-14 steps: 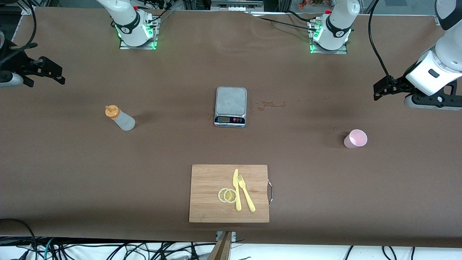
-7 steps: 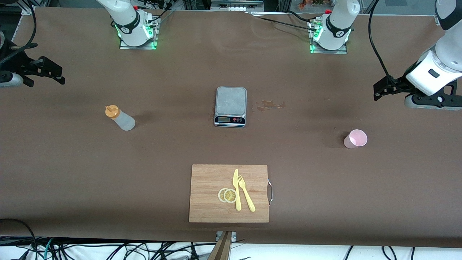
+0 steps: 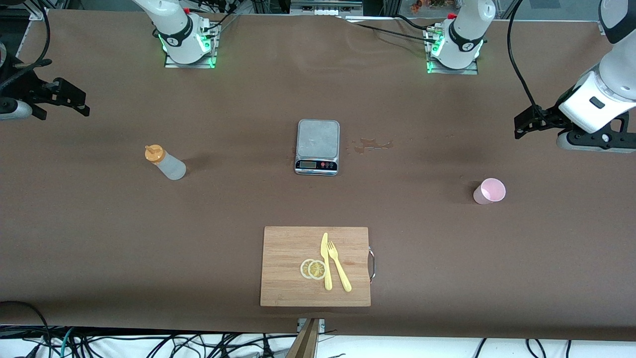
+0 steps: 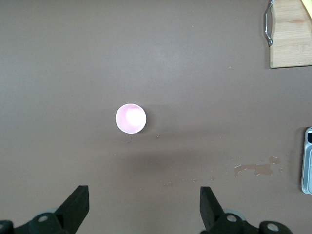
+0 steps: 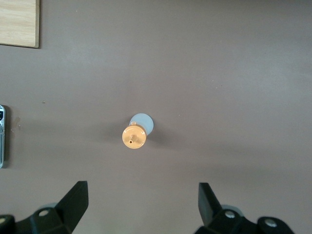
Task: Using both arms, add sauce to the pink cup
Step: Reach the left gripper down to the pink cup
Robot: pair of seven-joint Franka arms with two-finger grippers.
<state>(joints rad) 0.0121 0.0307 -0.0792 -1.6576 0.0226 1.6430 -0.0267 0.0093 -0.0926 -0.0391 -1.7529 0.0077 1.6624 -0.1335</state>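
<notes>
The sauce bottle (image 3: pixel 165 162), whitish with an orange nozzle cap, stands on the brown table toward the right arm's end. In the right wrist view it (image 5: pixel 136 132) shows from above, apart from the fingers. The pink cup (image 3: pixel 489 191) stands upright toward the left arm's end and shows in the left wrist view (image 4: pixel 130 118). My right gripper (image 3: pixel 74 99) hangs open and empty high over its end of the table, also seen in its wrist view (image 5: pixel 142 189). My left gripper (image 3: pixel 529 123) hangs open and empty high over its end, also seen in its wrist view (image 4: pixel 144 194).
A grey kitchen scale (image 3: pixel 318 146) sits mid-table with a wet stain (image 3: pixel 372 144) beside it. A wooden cutting board (image 3: pixel 288 268) lies nearer the front camera, with lemon slices (image 3: pixel 313 269), a yellow knife (image 3: pixel 326 261) and a fork (image 3: pixel 339 266).
The left arm's wrist has shifted very slightly. The bottle, the cup and the right arm have not moved.
</notes>
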